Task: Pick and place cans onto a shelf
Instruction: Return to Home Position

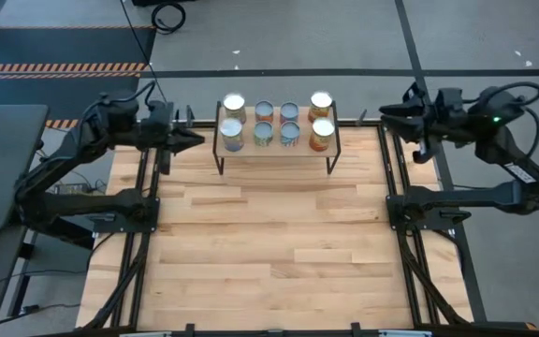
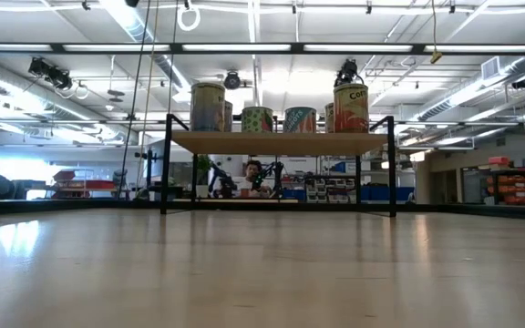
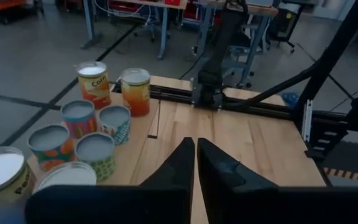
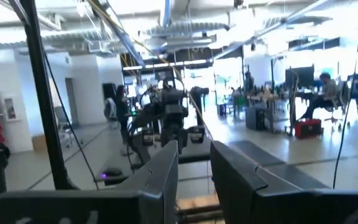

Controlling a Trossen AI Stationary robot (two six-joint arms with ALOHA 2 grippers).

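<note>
One word reads clearly.
"Corn" stands on the orange-labelled cylindrical tin (image 3: 94, 86); the other tins' (image 3: 115, 123) labels are too blurred to read.

The shelf (image 2: 276, 142) stands on the wooden table (image 1: 269, 243), with bare boards spread out in front of it. On the shelf, eight cans (image 1: 264, 134) stand upright in two rows of four.

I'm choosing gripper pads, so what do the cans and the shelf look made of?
The cans look like metal tins: they have shiny, reflective round tops and coloured printed labels, probably paper. The shelf looks like a pale, matte wood board on thin black legs, which are likely painted metal.
</note>
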